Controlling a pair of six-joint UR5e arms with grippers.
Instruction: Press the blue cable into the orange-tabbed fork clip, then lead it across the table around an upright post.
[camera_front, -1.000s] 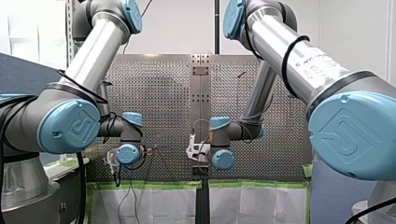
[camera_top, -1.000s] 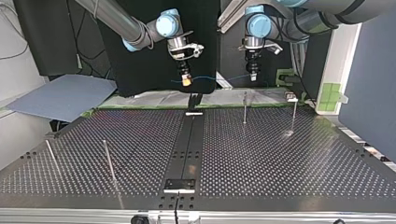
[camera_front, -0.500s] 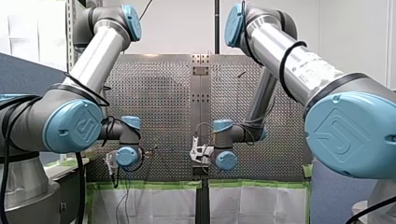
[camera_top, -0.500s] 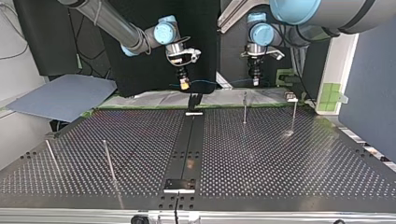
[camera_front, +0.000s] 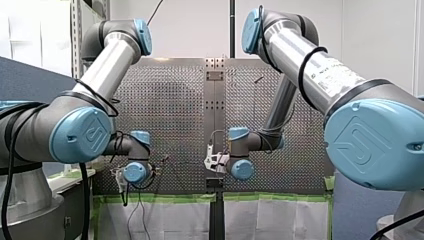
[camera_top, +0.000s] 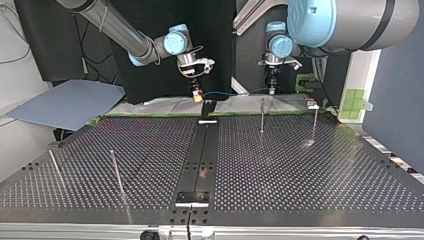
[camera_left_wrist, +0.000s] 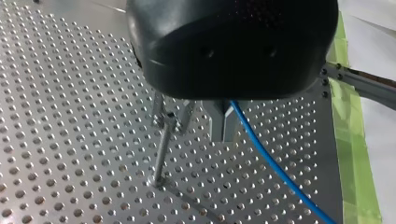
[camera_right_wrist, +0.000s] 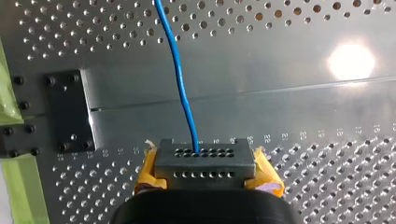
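Front: my left arm (camera_front: 102, 67) and my right arm (camera_front: 300, 55) both reach low over the perforated table (camera_front: 165, 110), wrists well apart. Cable too thin to follow here.

Top: blue cable (camera_top: 235, 92) spans the air btwn my right gripper (camera_top: 198, 97), w/ yellow pads, and my left gripper (camera_top: 271, 90), at the table's far edge. Right gripper sits by the black bracket at the table's middle seam; the fork clip's tab is too small to tell. An upright post (camera_top: 262, 116) stands just below the cable, nearer my left gripper.

L wrist: fingers narrow, pinching the cable, which runs off beside them; post just beside.

R wrist: pads clamped on the cable, which leads straight ahead. A black plate (camera_right_wrist: 70, 112) lies beside it on the table.
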